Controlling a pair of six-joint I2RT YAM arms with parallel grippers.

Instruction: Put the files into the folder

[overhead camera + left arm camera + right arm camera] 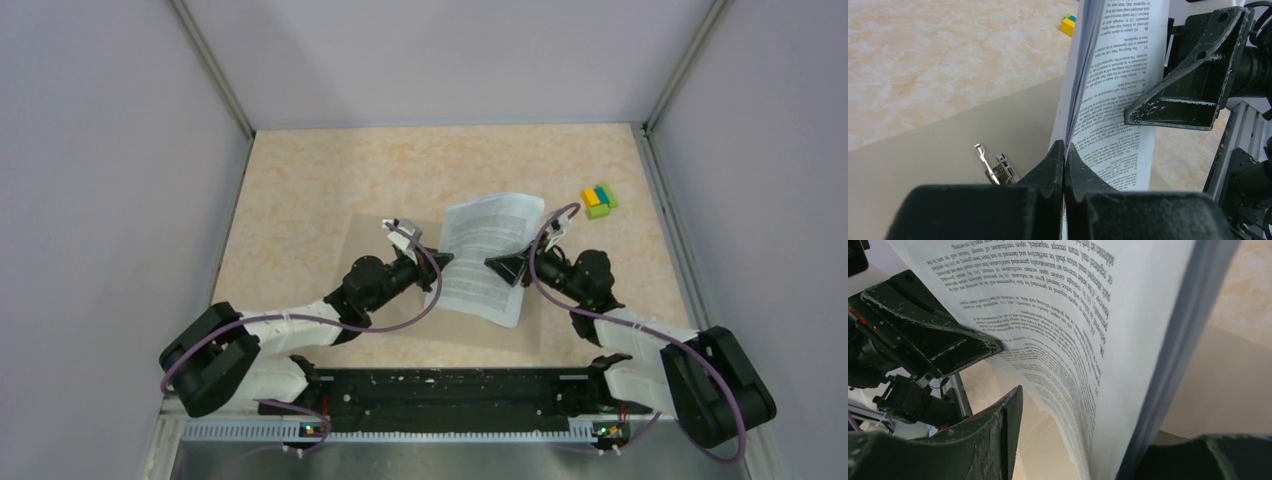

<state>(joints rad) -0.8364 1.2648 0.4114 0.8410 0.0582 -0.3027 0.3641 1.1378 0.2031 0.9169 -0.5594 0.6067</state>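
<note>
The left pincer is clamped tight on the edge of the files. The right pincer stands half spread, loosely straddling the lifted sheets.

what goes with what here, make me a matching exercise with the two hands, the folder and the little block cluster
Things:
1. left hand
2. right hand
3. folder
4. block cluster

States or places:
a. lying open and flat on the table, metal clip showing
b. shut on an edge of the files
c. far right part of the table, apart from everything else
d. open, one finger on each side of the files

Pairs: 1-b, 2-d, 3-a, 4-c
</note>
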